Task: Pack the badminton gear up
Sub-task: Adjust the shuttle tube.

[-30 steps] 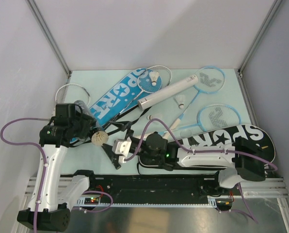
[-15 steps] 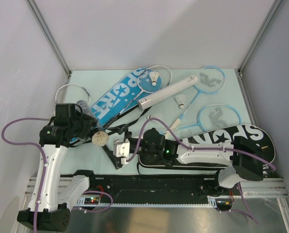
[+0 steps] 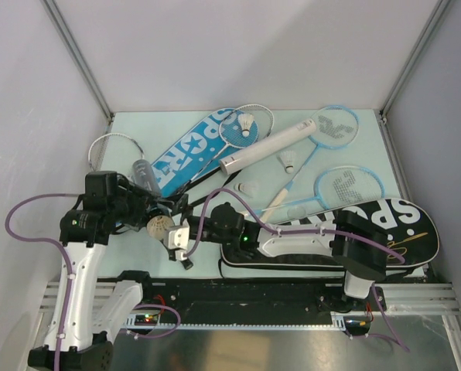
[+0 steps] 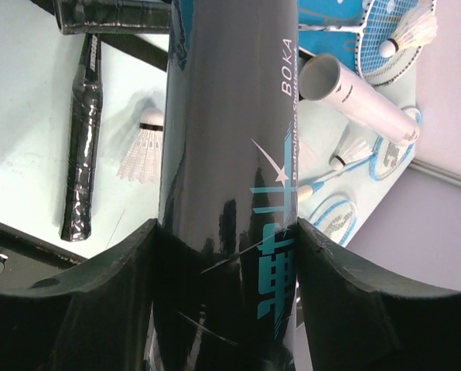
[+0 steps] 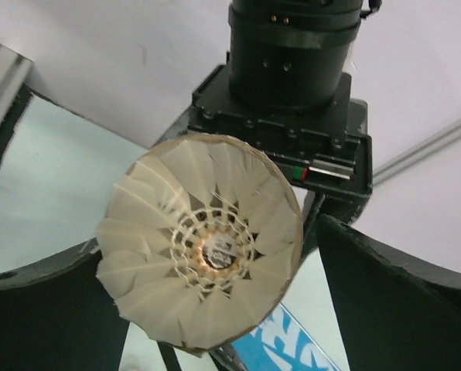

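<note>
Left gripper [image 4: 227, 232] jaws pinch the black tube [image 4: 230, 116]. Its long axis runs diagonally, and its shuttlecock-filled [image 5: 203, 255] mouth faces the right gripper [image 3: 179, 244], whose jaws are spread.

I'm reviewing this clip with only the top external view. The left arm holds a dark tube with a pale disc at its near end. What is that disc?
Observer: The right wrist view shows that it is a shuttlecock. It sits in the mouth of the black tube with its open feather skirt facing outward.
Operator: Has the right gripper closed on it?
Observer: No. The right gripper is open, and its fingers stand wide on either side of the tube's mouth.
</note>
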